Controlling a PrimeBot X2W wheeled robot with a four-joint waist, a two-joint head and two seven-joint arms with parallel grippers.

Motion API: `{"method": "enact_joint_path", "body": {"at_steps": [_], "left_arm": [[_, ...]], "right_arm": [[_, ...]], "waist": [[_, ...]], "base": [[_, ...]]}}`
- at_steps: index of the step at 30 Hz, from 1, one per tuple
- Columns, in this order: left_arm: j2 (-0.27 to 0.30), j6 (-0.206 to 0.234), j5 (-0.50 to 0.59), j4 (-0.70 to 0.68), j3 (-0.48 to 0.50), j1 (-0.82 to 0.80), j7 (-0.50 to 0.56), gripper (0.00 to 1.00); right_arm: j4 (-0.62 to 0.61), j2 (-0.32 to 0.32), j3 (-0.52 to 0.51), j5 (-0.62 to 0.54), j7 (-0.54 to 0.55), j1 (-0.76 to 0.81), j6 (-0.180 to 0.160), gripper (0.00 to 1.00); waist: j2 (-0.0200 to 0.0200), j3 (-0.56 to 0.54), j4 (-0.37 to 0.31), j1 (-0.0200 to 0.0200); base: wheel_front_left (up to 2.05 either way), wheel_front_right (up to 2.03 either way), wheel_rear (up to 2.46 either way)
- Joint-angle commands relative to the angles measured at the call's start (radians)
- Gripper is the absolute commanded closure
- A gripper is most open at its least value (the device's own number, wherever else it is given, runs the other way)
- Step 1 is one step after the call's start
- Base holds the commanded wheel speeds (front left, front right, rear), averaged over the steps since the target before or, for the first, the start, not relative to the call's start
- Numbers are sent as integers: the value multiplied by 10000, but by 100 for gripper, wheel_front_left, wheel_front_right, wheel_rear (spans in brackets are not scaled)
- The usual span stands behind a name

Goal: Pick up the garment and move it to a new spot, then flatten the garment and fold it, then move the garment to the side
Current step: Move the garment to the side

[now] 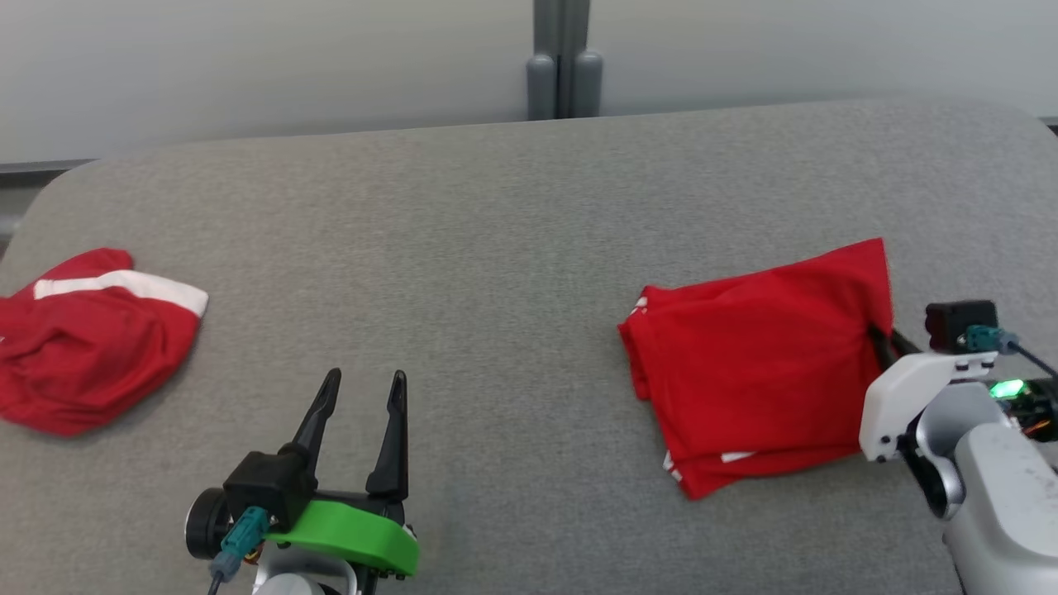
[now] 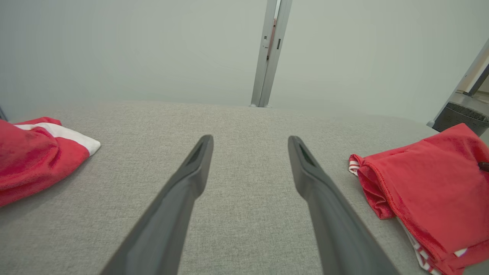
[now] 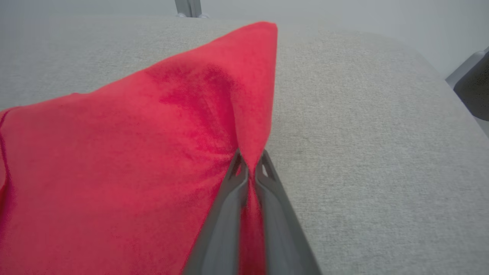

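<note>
The garment [image 1: 760, 355], a red one folded into a rough rectangle with bits of white trim at its edges, lies on the right side of the grey table [image 1: 496, 248]. My right gripper [image 1: 874, 333] is at its right edge. In the right wrist view the two fingers of this gripper [image 3: 250, 166] are shut on a pinched ridge of the red garment [image 3: 133, 152], which rises a little at the grip. My left gripper [image 1: 365, 380] is open over bare table at the lower left, well apart from the garment [image 2: 431, 183]. Nothing is between the left gripper's [image 2: 250, 143] fingers.
A second red garment [image 1: 91, 339] with a white band lies crumpled at the table's left edge, also seen in the left wrist view [image 2: 34, 152]. A grey post [image 1: 564, 66] stands behind the table's far edge. A dark bin [image 2: 462, 116] sits beyond the right end.
</note>
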Motion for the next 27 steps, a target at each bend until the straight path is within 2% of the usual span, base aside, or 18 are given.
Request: {"method": "enact_joint_path", "body": {"at_steps": [1, 7, 14, 20, 27], "left_arm": [[-1, -74, 94, 0, -39, -282, -45, 0], [36, -149, 296, 20, -152, -726, -51, 0], [4, -369, 473, 227, -472, -1369, 68, 0], [-23, -414, 533, 252, -574, -1671, 73, 0], [-4, -381, 483, 262, -524, -1791, 17, 0]], "right_arm": [[-105, -153, -205, -72, -112, -191, -18, 100], [-383, -192, -838, -168, -321, -616, -18, 100], [-488, 34, -1228, -342, -573, -829, -18, 100], [-347, 226, -981, -579, -637, -1047, -18, 100], [222, 16, -484, -907, -958, -2408, -18, 100]], "waist": [[0, 621, -1327, 0], [0, 1250, -2750, 0], [0, 1655, -3525, 0], [0, 1861, -3502, 0], [0, 2167, -2781, 0]], "base": [[0, 0, 0], [0, 0, 0], [0, 0, 0], [0, 0, 0], [0, 0, 0]]}}
